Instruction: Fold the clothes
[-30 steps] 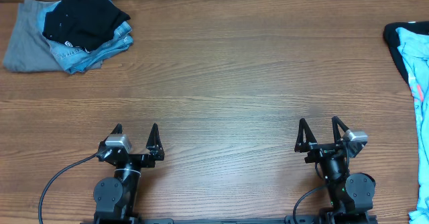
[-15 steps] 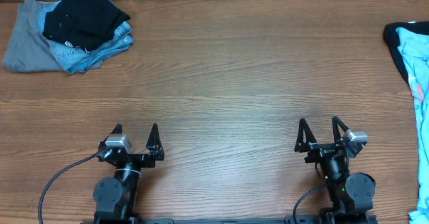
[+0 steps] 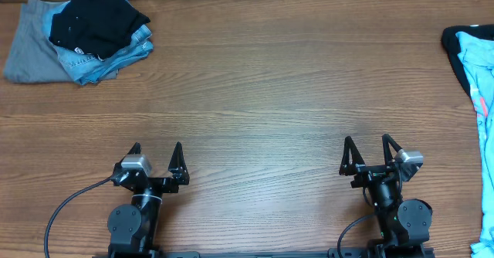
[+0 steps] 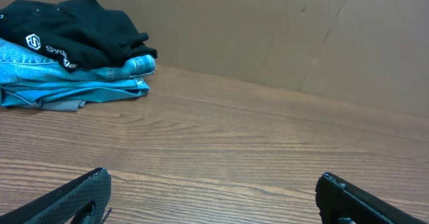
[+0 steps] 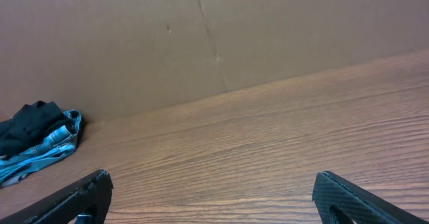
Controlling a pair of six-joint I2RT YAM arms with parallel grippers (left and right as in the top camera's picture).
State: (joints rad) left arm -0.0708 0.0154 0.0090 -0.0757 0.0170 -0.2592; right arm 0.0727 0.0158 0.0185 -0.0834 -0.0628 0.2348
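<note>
Claws waiting wide, black garment sitting on the jeans

Left claw (image 3: 157, 146) is standing with its two fingers spread as wide as they go, gripping nothing, with only bare wood showing between them. It is sitting well apart from the jeans (image 3: 116, 57), on the robot's side of them. Right claw (image 3: 367, 139) is gaping just as wide and also holding nothing. It is sitting farther from the jeans than the left one, off to their right.

Both are pointing across the wooden table (image 3: 270, 96) toward the side where the jeans are lying. The black garment (image 3: 96, 15) is lying crumpled on top of the jeans, touching them, with a small white logo (image 4: 33, 41) showing in the left wrist view. A grey cloth (image 3: 31, 53) is peeking out from under the jeans on their left side. A cardboard wall (image 4: 268, 29) is rising just behind the jeans. Some light blue clothing (image 3: 478, 65) is lying far to the right of the jeans, running off the picture's edge.
</note>
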